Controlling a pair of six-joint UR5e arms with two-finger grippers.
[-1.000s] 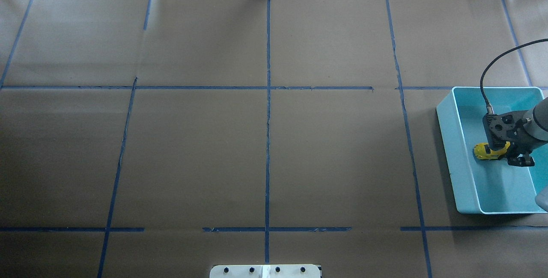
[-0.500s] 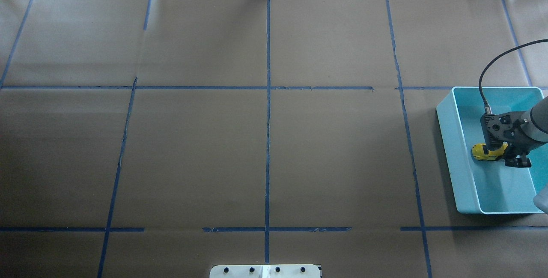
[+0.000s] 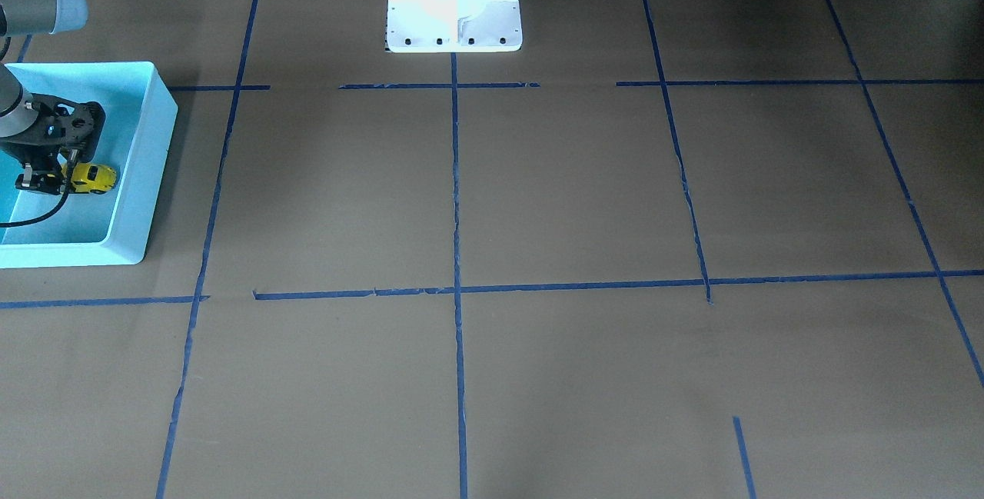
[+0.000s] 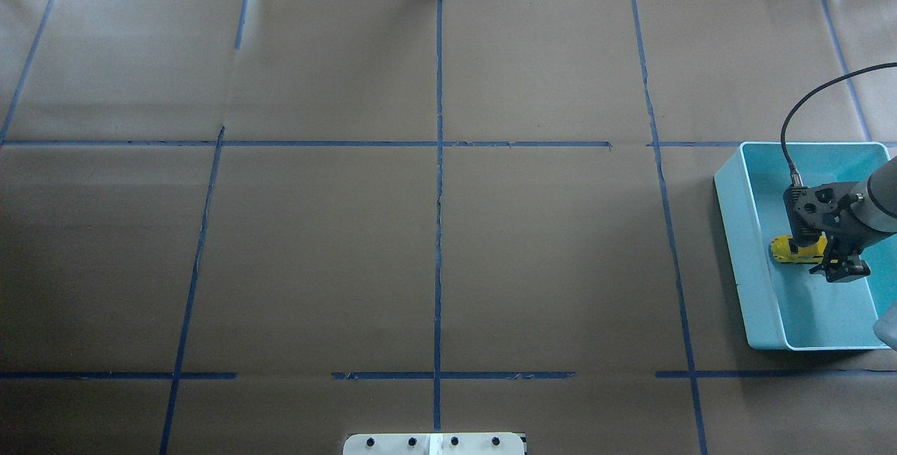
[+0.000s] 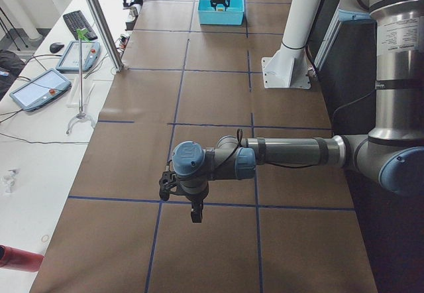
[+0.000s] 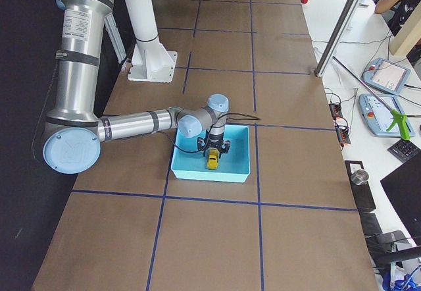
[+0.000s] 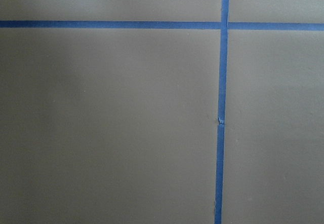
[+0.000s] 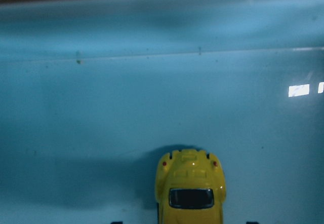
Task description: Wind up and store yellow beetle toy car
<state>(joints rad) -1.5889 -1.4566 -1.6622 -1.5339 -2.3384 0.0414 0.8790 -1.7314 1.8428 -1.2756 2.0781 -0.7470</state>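
Note:
The yellow beetle toy car [image 4: 788,250] sits on the floor of the turquoise bin [image 4: 732,231] at the table's right end. It also shows in the front view [image 3: 94,177], the right side view [image 6: 212,161] and the right wrist view [image 8: 190,191]. My right gripper [image 4: 837,271] hangs inside the bin right over the car. In the wrist view its jaws stand wide on both sides of the car and do not touch it. My left gripper [image 5: 187,203] hovers over bare paper at the other end. It is wide open.
Brown paper with blue tape lines [image 4: 439,195] covers the table. The bin's walls [image 3: 146,168] stand close around my right gripper. The white robot base [image 3: 453,14] is at the near middle edge. Operator tablets and a keyboard [image 5: 79,21] lie on a side bench.
My right wrist has shifted a little to the left inside the bin. The car shows slightly further left as well. The left arm is out of the overhead view throughout.

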